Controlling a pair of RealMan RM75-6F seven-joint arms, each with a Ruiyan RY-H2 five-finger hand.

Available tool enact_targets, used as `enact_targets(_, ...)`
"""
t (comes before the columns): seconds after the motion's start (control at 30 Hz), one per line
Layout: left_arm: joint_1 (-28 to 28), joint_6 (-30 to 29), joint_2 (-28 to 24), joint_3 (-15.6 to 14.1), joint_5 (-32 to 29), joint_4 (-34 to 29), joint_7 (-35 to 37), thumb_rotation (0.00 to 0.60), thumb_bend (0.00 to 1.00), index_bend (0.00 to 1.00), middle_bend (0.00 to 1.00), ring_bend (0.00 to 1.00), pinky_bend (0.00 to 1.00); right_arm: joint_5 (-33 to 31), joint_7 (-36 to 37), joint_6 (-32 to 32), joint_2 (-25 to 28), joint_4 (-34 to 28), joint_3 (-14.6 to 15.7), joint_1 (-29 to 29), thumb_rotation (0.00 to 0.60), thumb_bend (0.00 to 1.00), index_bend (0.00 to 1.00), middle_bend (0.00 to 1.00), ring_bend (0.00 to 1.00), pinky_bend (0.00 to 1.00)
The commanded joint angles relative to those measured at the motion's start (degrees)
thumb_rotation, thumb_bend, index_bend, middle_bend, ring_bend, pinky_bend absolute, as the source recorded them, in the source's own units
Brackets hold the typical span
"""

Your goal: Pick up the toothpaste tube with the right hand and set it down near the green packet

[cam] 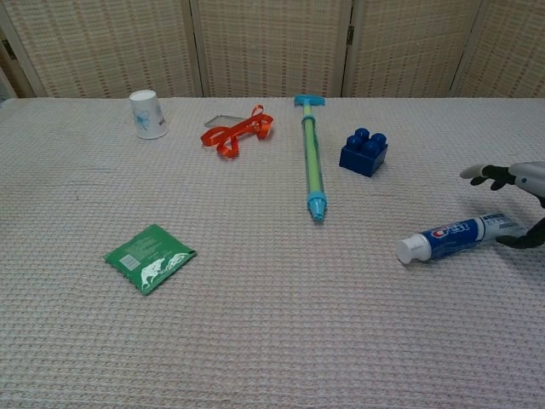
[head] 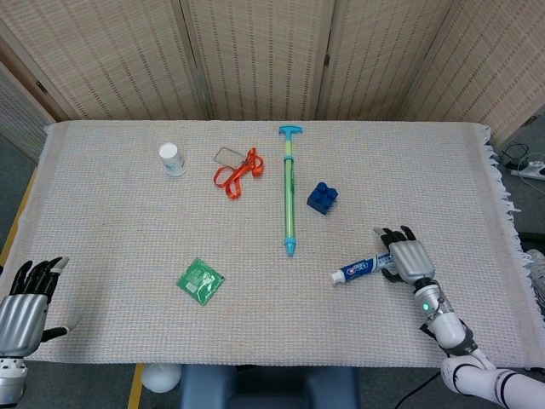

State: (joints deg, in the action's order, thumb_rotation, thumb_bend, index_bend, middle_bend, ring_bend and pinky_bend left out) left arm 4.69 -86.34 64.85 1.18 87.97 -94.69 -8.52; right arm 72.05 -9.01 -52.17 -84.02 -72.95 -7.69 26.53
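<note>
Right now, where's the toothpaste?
In the head view the toothpaste lies near the table's front right, tail end at the right hand, cap pointing left. The green water gun's tip is its nearest neighbour, to the left.
</note>
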Motion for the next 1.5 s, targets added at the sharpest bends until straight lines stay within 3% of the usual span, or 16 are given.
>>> enact_targets(0.03,-0.04,-0.04,0.01,0.03,-0.10,-0.02,-0.05,0.600,0.19,0.03,0.13,0.13,0.00,1.61,1.78,0.94,1.57,-1.97,0.93,0.49,0.600,0.36,0.02,0.18,0.17,0.06)
enact_targets(0.5,0.05,0.28,-0.04,0.10,-0.35,-0.18,-0.05,0.600,0.19,0.03,0.13,0.13,0.00,9.03,3.37,-0.19,1.31,-4.00,3.86,3.00,0.600,0.35,0.20,0.29,0.27,0.11)
enact_targets(0.8,-0.13,0.40,0.04,0.02,-0.70,0.30,0.47,0.600,0.19,0.03,0.13,0.13,0.00,7.85,1.35,0.79,0.02,-2.89,3.93,4.32,0.600,0.35,0.32,0.38,0.34,0.15)
enact_targets(1.5,0.22,1.13,0.25,0.16,-1.12,0.43,0.20,0.600,0.19,0.03,0.13,0.13,0.00,5.23,0.66,2.45,-0.43,-1.30,4.08,5.84,0.600,0.38,0.45,0.45,0.42,0.19)
